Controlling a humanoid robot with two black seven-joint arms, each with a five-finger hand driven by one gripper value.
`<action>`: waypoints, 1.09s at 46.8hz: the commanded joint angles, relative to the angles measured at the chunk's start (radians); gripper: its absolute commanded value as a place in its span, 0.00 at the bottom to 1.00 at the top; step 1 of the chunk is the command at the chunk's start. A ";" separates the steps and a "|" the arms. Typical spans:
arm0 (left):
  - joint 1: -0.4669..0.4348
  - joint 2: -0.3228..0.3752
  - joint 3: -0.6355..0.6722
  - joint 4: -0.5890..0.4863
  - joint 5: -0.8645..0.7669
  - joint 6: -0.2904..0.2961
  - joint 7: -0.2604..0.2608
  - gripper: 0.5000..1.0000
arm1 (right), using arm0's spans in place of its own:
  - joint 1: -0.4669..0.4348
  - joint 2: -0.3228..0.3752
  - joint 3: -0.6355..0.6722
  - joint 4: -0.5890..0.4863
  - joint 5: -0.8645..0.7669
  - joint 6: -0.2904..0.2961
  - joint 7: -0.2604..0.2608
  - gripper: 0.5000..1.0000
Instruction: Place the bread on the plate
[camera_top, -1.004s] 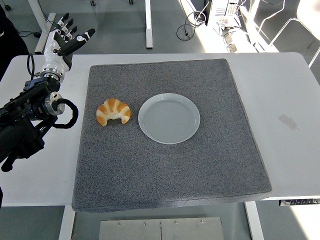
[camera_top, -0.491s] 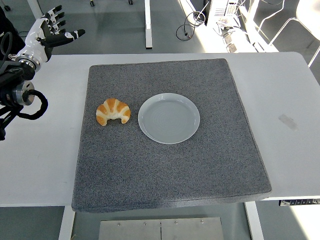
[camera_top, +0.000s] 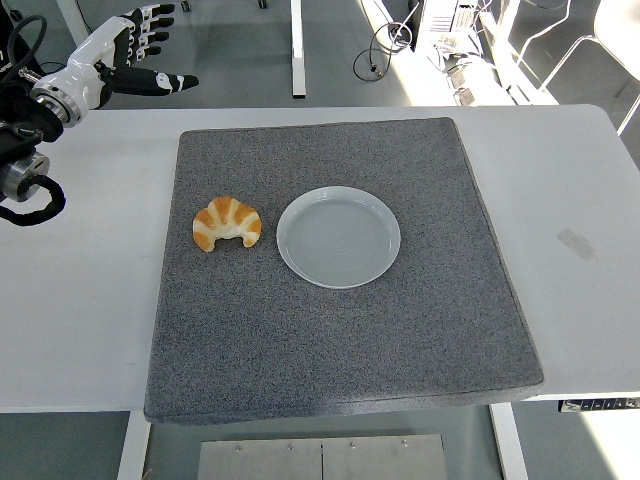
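Note:
A golden croissant lies on the grey mat, just left of an empty pale plate at the mat's middle. My left hand is raised at the top left, beyond the table's far left corner, well away from the croissant. Its fingers are spread and hold nothing. The right arm does not show.
The white table extends around the mat on all sides but the near one. A small piece of tape lies on the table at the right. Table legs, cables and chairs stand on the floor behind.
My left arm has drawn back toward the left edge and the hand has turned, its fingers now pointing rightward. The croissant and plate have not moved.

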 joint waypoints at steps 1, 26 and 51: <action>-0.001 0.017 0.001 -0.030 0.053 0.004 0.025 0.84 | 0.000 0.000 0.000 0.000 0.000 0.000 0.000 1.00; -0.001 0.046 0.043 -0.214 0.498 0.061 0.247 0.79 | 0.000 0.000 0.000 0.000 0.000 0.000 0.000 1.00; -0.017 0.098 0.155 -0.332 0.587 0.060 0.309 0.79 | 0.000 0.000 0.000 0.000 0.000 0.000 0.000 1.00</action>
